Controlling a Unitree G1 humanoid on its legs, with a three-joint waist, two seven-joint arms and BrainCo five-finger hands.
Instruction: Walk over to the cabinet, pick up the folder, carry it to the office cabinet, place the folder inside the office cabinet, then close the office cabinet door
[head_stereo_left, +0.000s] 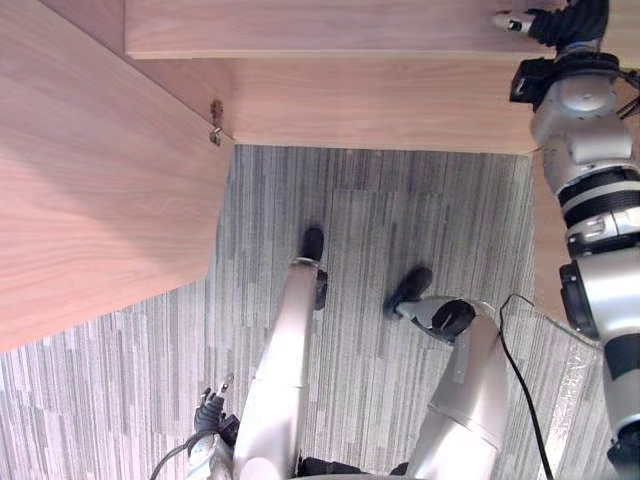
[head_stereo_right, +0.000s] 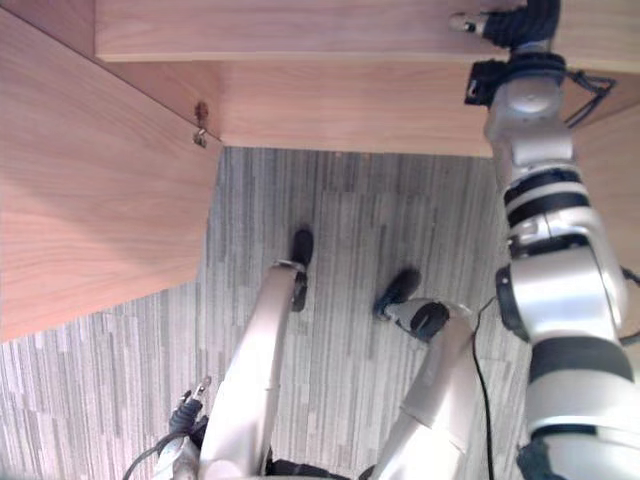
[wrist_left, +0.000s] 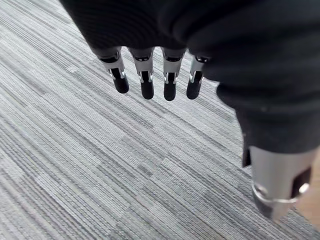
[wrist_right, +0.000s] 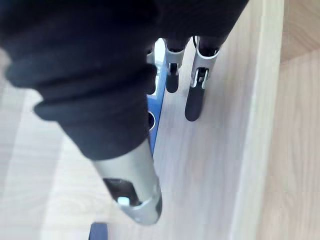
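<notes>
Left eye view: we see the wooden cabinet (head_stereo_left: 380, 100) along the top, its door (head_stereo_left: 90, 180) swung open on the cabinet's left, with a hinge (head_stereo_left: 215, 122) at the corner where they meet. The right robot hand (head_stereo_left: 515, 22) is up at the cabinet's top right edge. The left robot hand (head_stereo_left: 212, 408) hangs low over the grey striped carpet (head_stereo_left: 400, 200), well apart from the cabinet.

Right eye view: same layout.

Left wrist view: the left robot hand's fingers are straight and spread wide, holding nothing, with carpet below.

Right wrist view: a thin blue folder (wrist_right: 159, 90) lies flat on the cabinet's pale wood shelf (wrist_right: 210, 165), between the thumb and fingers of the right robot hand. The fingers are straight, not curled round it. We cannot tell whether they touch it.
</notes>
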